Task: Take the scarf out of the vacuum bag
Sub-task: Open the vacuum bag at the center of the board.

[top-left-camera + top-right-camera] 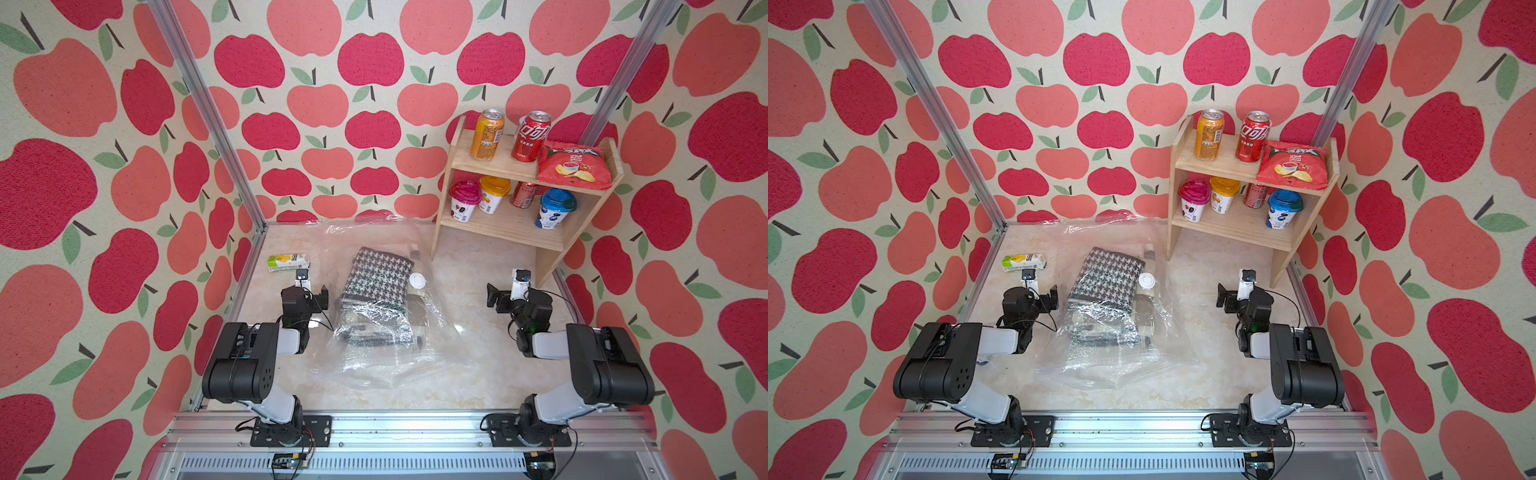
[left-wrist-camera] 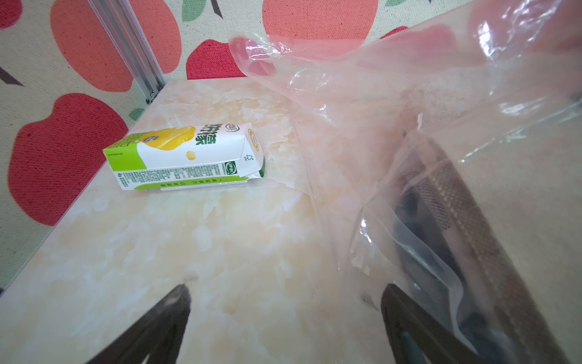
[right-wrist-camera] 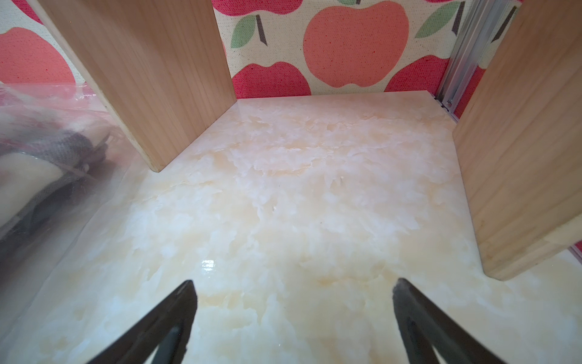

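scarf (image 1: 380,274) folded inside vacuum bag (image 1: 374,368), flat on the table just beside wooden shelf (image 1: 498,235) | left gripper (image 2: 285,290) spread, holding nothing, on the bag's side away from the shelf | right gripper (image 3: 294,283) spread, holding nothing, before the shelf's legs

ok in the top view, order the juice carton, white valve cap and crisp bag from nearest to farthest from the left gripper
1. juice carton, just ahead of the left gripper, near the left wall.
2. white valve cap, on the vacuum bag, off to the gripper's right.
3. crisp bag, on the shelf's top board, far right corner.
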Robot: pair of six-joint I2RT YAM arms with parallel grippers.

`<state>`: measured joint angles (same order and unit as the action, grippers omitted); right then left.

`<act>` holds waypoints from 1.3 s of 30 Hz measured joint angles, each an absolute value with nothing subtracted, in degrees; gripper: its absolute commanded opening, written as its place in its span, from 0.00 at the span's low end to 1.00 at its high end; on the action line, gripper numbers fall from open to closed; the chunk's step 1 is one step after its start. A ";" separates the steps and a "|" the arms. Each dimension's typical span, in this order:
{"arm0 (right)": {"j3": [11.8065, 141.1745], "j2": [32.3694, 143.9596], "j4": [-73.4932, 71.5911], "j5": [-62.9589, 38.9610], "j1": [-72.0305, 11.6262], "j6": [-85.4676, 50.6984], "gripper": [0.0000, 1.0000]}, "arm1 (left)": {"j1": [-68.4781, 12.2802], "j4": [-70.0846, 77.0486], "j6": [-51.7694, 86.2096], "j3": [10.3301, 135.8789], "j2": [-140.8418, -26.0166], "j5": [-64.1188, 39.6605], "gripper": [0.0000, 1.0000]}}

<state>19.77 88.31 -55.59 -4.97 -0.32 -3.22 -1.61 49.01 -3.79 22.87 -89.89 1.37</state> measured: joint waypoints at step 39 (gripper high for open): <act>38.02 68.99 -12.95 8.69 -13.58 -5.17 1.00 | -2.35 4.64 1.32 47.27 -65.91 9.89 0.97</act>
<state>38.02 68.99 -12.95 8.69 -13.58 -5.17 -2.35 4.64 1.32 47.27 -65.91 9.89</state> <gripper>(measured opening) 0.997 0.976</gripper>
